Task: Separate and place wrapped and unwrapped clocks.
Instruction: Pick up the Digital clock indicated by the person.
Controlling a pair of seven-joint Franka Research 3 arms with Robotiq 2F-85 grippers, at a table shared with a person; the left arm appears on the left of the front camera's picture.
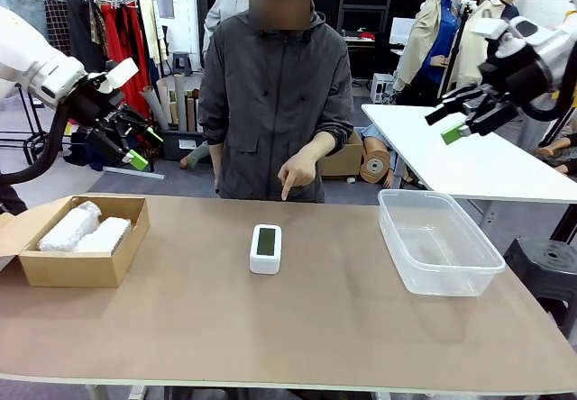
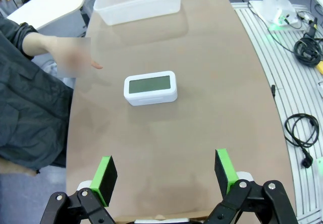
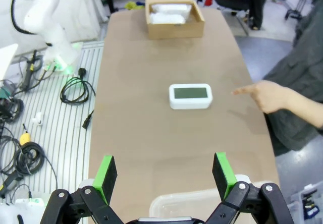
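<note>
Right now my left gripper [image 2: 166,171] hangs with its green pads spread wide and nothing between them, up above the table and off to the robot's left of the unwrapped clock [image 2: 150,88]. My right gripper [image 3: 164,171] is just as wide and just as empty, high on the clock's other side. From either wrist the clock sits straight ahead and below, face up on the bare tabletop. Its long axis runs crosswise, in line with the gap between the pads, so I judge either wrist would need about a quarter turn to pinch it across its narrow width. The left arm looks slightly the nearer. The person's hand [image 1: 296,177] points down just beyond the clock's far end. Left of the clock, well apart, the cardboard box [image 1: 90,269] holds both bubble-wrapped clocks [image 1: 70,226] side by side. Right of the clock stands the clear plastic tub [image 1: 397,238], with nothing in it.
</note>
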